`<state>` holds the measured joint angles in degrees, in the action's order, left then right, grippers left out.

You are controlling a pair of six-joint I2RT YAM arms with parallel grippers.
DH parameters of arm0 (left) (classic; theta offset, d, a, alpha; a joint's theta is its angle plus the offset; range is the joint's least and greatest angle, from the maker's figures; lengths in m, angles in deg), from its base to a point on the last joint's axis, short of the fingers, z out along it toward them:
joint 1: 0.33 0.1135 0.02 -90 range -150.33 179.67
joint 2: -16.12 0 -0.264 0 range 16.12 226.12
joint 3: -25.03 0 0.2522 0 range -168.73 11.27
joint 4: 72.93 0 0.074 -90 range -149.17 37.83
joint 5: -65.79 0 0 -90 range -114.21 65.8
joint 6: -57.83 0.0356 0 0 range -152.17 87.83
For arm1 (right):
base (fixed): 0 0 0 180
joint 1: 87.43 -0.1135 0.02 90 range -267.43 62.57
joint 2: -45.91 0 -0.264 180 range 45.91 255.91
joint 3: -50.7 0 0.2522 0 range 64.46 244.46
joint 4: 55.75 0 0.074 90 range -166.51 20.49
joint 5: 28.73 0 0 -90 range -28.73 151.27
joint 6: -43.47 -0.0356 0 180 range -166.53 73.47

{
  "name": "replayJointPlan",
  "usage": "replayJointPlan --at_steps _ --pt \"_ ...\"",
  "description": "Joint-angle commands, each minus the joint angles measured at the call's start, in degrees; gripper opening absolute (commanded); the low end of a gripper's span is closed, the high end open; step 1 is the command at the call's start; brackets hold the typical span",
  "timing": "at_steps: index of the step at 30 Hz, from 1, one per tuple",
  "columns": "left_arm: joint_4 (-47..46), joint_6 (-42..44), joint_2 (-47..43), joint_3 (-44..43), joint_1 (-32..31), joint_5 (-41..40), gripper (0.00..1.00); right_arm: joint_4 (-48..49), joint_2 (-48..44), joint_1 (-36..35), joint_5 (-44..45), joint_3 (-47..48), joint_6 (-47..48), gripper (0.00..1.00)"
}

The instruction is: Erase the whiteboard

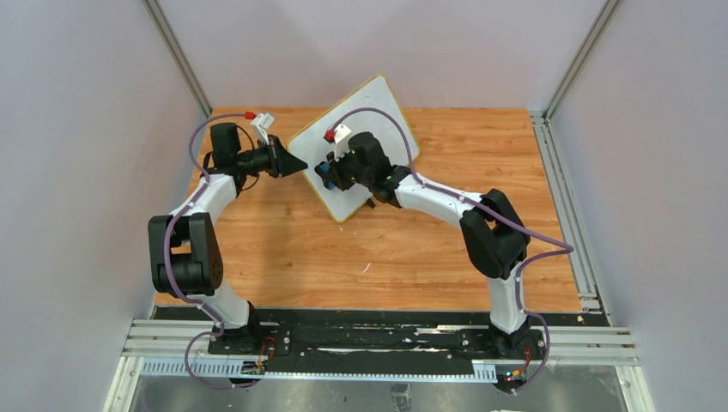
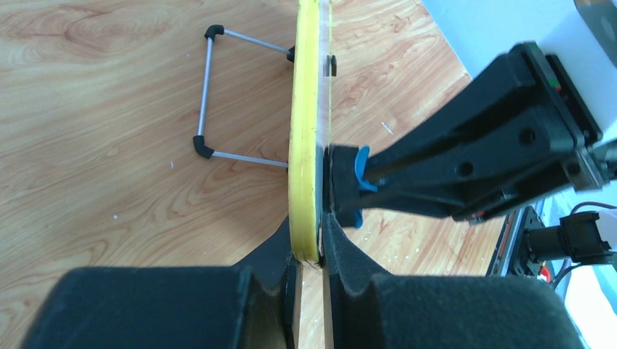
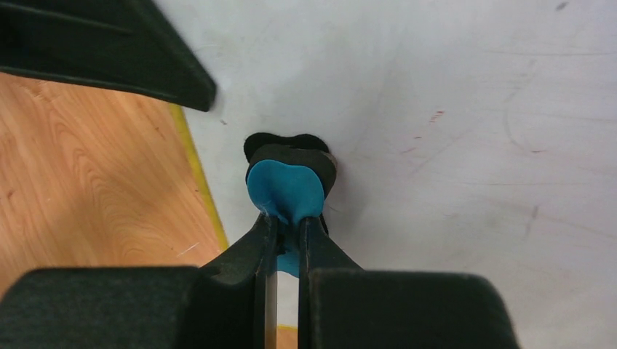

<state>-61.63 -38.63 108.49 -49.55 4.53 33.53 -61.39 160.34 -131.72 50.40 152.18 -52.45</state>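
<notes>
Yellow frames the white whiteboard [image 3: 473,87]; the eraser [image 3: 285,190] is blue.

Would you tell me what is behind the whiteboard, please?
Behind the whiteboard, a wire stand with black corner caps juts out over the wooden table. The board's back face is edge-on, unseen.

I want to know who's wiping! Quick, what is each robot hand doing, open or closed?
Left gripper: shut on the whiteboard, at its yellow edge.
Right gripper: shut on the blue eraser, pressed against the whiteboard.
</notes>
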Motion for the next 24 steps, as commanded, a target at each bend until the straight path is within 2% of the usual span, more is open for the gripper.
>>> replayJointPlan --at_steps 1,9,18,24 --pt "1.6 4.9 0.2 -0.7 -1.1 0.0 0.0 2.3 2.0 -3.5 -3.6 -2.4 -2.7 0.0" --pt "1.6 4.7 0.4 -0.7 -1.2 0.1 0.0 1.7 0.7 -1.6 -1.7 -3.8 -1.3 0.0" --pt "1.8 5.1 0.3 -0.7 -1.2 0.1 0.0 1.3 -2.4 7.5 -1.0 -5.5 -1.6 0.01" --pt "1.8 5.0 0.6 -0.8 -1.1 0.1 0.0 -0.7 -3.1 11.6 -0.4 -3.3 0.3 0.01"
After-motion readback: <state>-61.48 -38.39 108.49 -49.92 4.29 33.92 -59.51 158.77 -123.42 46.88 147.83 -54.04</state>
